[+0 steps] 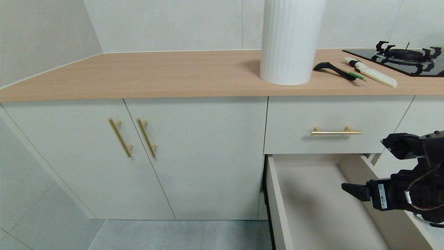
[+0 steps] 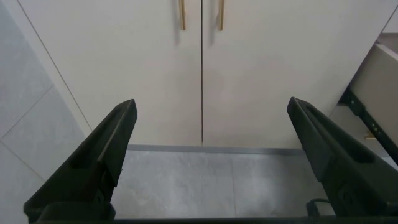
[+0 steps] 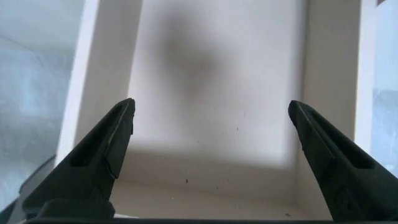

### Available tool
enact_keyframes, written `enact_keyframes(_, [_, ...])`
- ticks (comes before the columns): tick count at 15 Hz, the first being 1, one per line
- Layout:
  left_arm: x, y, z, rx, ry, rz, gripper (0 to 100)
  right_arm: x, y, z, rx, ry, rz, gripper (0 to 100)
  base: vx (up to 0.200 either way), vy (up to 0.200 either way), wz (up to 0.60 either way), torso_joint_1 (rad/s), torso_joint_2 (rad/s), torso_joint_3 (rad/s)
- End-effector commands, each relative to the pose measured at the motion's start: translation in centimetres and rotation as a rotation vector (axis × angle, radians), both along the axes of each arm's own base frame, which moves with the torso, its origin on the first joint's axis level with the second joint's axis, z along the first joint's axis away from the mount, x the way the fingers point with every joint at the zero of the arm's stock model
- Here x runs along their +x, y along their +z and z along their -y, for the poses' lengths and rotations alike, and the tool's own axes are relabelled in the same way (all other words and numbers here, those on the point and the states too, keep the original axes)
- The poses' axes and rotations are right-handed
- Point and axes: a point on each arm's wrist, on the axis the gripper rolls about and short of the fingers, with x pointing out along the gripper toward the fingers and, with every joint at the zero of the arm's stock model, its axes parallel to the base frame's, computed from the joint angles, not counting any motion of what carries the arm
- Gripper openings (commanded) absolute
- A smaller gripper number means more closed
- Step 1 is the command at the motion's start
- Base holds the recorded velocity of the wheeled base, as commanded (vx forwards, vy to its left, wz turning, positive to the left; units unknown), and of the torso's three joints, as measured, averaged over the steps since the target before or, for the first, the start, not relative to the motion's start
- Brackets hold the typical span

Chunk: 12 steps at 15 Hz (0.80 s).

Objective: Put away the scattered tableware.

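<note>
I see a black ladle [image 1: 334, 69] and white knife [image 1: 373, 73] lying upper right; my right gripper [image 1: 363, 164] hangs lower right, spread wide, holding nothing.

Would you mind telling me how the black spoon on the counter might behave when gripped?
The black spoon looks like moulded plastic, so probably stiff and light. Its slim, curved handle might rock or pivot on the counter if nudged.

You'll see a black ladle [image 1: 334, 68] and a white knife [image 1: 373, 73] lying flat on the wooden counter [image 1: 156, 73], between the white vase [image 1: 288, 45] and the hob [image 1: 406, 61].
</note>
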Motion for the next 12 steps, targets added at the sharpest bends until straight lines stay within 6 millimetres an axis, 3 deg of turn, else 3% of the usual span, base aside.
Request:
enact_keyframes(1, [0.00, 0.01, 0.00, 0.000, 0.001, 0.001, 100, -0.53, 0.69, 0.22, 0.013, 0.001, 0.033, 100, 0.000, 0.000, 0.00, 0.032, -0.14, -0.100])
enact_keyframes(5, [0.00, 0.01, 0.00, 0.000, 0.001, 0.001, 100, -0.65, 0.83, 0.28, 0.016, 0.000, 0.040, 100, 0.000, 0.000, 0.00, 0.090, -0.28, -0.263])
enact_keyframes(12, [0.00, 0.01, 0.00, 0.000, 0.001, 0.001, 100, -0.75, 0.95, 0.35, 0.010, -0.009, 0.049, 100, 0.000, 0.000, 0.00, 0.168, -0.50, -0.295])
